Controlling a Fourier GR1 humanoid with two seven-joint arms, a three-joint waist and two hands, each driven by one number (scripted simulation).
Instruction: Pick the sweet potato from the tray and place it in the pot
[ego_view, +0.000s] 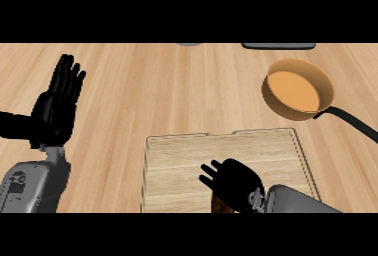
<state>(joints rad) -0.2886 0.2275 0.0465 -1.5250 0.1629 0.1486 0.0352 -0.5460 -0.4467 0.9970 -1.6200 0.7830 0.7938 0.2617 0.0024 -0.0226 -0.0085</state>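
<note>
Two hands show over a wide wooden bench (170, 85) that fills the view. Next in size is the pale wooden tray (221, 150), lying near the middle and reaching down to the near edge. Far to the right, well apart from the tray, sits the orange pot (295, 90), its black handle (351, 121) pointing to the near right. Over at the left, the left hand (59, 100) stands upright beside the bench's left side, fingers straight and apart, holding nothing. Over the near part of the tray, the right hand (235, 184) hangs with its fingers spread, slightly bent and gripping nothing. Smallest is the sweet potato (221, 205), only a dark brown sliver at the tray's near edge, mostly hidden under that hand; whether the hand touches it cannot be told.
</note>
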